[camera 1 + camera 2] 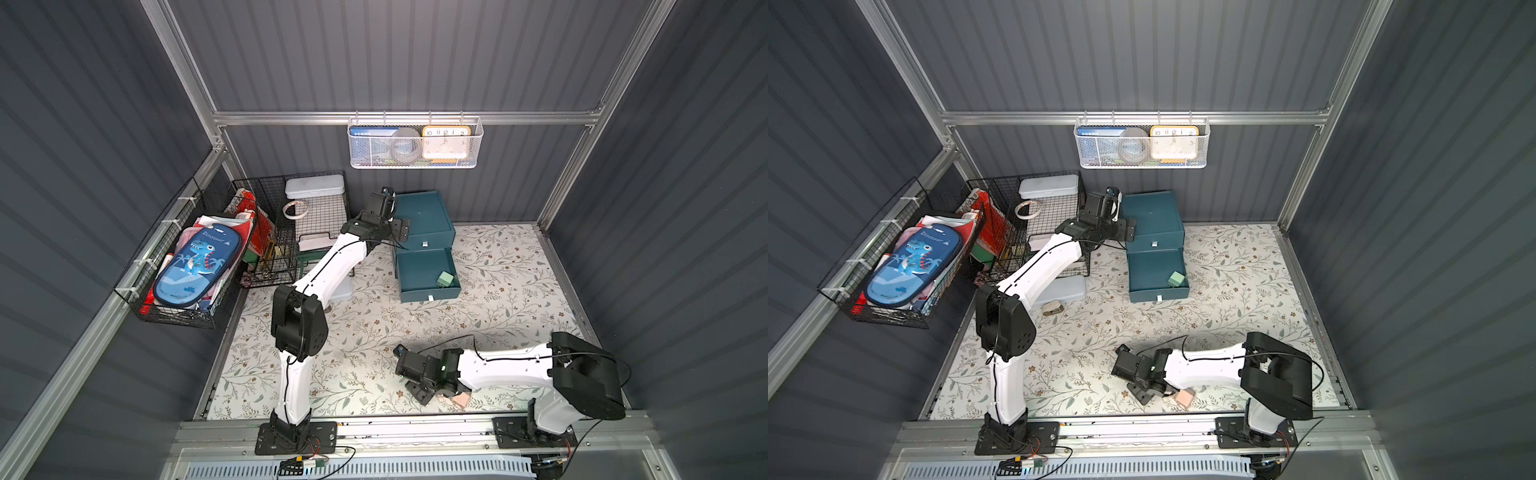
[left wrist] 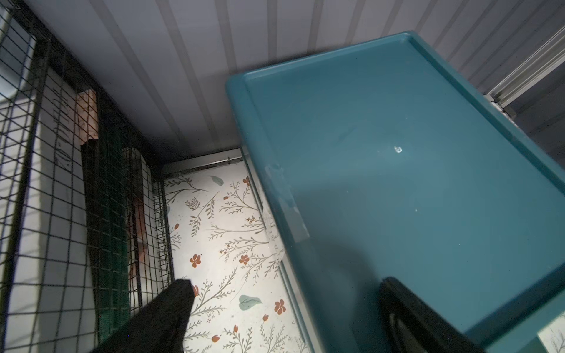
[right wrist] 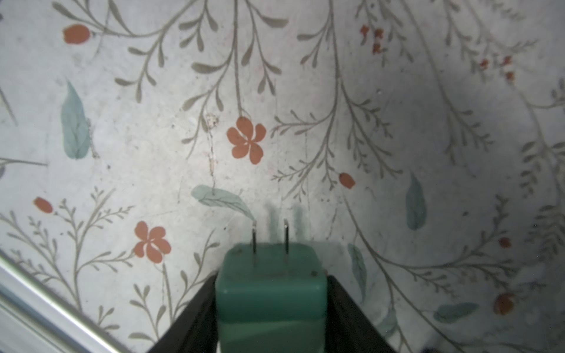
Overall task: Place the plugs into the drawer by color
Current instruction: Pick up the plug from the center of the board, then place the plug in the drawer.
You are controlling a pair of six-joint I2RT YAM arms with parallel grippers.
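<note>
Teal cabinet (image 1: pixel 424 216) at the back of the floral surface (image 1: pixel 511 299), same in both top views. One drawer (image 1: pixel 432 294) is pulled out toward the front. Green plug (image 1: pixel 445 279) lies inside it, in the front corner on the right arm's side. Left gripper (image 1: pixel 397 232) hangs at the cabinet's near corner, beside the wire rack (image 1: pixel 328 216). Right gripper (image 1: pixel 419 392) sits low near the front edge of the surface, with a loose pink plug (image 1: pixel 460 400) just beside it.

Left wrist view: jaws wide apart, nothing between them. One finger is over the cabinet top, the other over the strip of surface between cabinet and rack.

Right wrist view: right gripper clamped on a mint plug (image 3: pixel 270 275), fingers flush on both flanks, prongs pointing ahead. Prong shadows fall close by, so the plug is low; whether it is lifted I cannot tell.

Risks, my reading:
- The plug's sides are smooth and rounded, so it could twist or slip out in the carry.
- The swinging arm could knock the pink plug away.
- The prongs could catch the drawer wall on the way down.
- The left gripper, so near, could nudge the cabinet.
</note>
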